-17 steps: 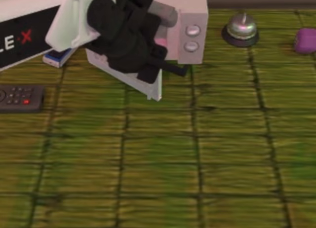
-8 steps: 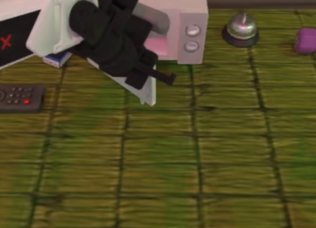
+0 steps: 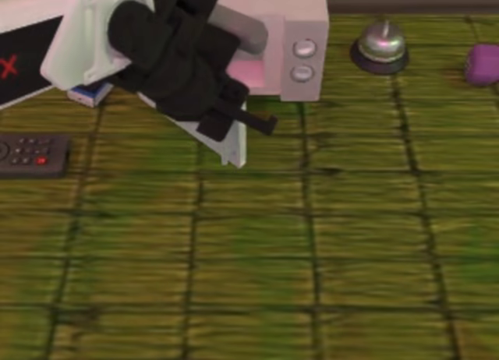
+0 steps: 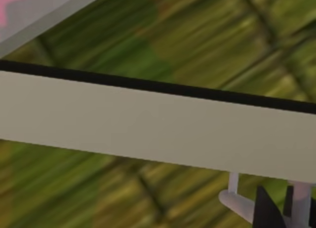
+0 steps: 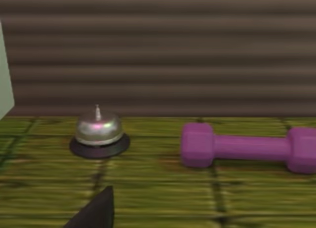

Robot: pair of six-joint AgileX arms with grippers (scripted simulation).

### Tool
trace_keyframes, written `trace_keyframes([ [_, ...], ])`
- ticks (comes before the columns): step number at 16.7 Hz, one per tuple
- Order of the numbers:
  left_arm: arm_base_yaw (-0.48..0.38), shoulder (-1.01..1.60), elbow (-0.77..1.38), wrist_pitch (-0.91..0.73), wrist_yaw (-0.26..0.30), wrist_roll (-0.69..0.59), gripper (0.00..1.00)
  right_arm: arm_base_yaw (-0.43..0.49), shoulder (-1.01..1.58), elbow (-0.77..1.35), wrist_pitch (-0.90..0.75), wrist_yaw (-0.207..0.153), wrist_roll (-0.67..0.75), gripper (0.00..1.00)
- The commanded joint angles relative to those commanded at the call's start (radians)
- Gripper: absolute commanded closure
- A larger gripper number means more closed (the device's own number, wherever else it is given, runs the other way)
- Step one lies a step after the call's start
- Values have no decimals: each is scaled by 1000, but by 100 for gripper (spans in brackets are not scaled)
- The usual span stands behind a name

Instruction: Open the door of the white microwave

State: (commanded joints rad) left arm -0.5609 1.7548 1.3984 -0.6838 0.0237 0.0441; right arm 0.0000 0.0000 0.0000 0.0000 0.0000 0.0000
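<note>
The white microwave [image 3: 300,17] stands at the back of the table, its two grey knobs [image 3: 302,60] facing front. Its door [image 3: 230,146] is swung out toward the front left, showing the pale pink cavity [image 3: 248,73]. My left gripper [image 3: 251,120] sits at the door's free end. In the left wrist view the door's edge [image 4: 148,124] crosses as a broad pale band, and my left gripper [image 4: 279,213] is shut on the door's white handle [image 4: 237,203]. My right gripper [image 5: 98,213] is off to the right, out of the top view.
A silver call bell [image 3: 380,44] stands right of the microwave, and a purple dumbbell [image 5: 247,149] lies beyond it. A dark remote [image 3: 31,153] lies at the left edge. A small blue-and-white box [image 3: 90,93] sits under my left arm. A dark slatted wall [image 5: 158,50] runs behind.
Over the last second my left arm pulled back to the left with the handle, swinging the door wider and uncovering more cavity. Nothing has moved in the last half second.
</note>
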Motion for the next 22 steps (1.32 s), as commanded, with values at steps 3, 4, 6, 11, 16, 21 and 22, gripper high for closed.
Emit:
trace_keyframes([
  [3,0,0,0,0,0,0,100,0,0,0,0,0,0,0],
  [4,0,0,0,0,0,0,100,0,0,0,0,0,0,0],
  [6,0,0,0,0,0,0,100,0,0,0,0,0,0,0],
  [11,0,0,0,0,0,0,100,0,0,0,0,0,0,0],
  [16,0,0,0,0,0,0,100,0,0,0,0,0,0,0],
  [21,14,-24,-24,1,34,51,100,0,0,0,0,0,0,0],
  [22,23,-33,-35,0,46,73,100,0,0,0,0,0,0,0],
])
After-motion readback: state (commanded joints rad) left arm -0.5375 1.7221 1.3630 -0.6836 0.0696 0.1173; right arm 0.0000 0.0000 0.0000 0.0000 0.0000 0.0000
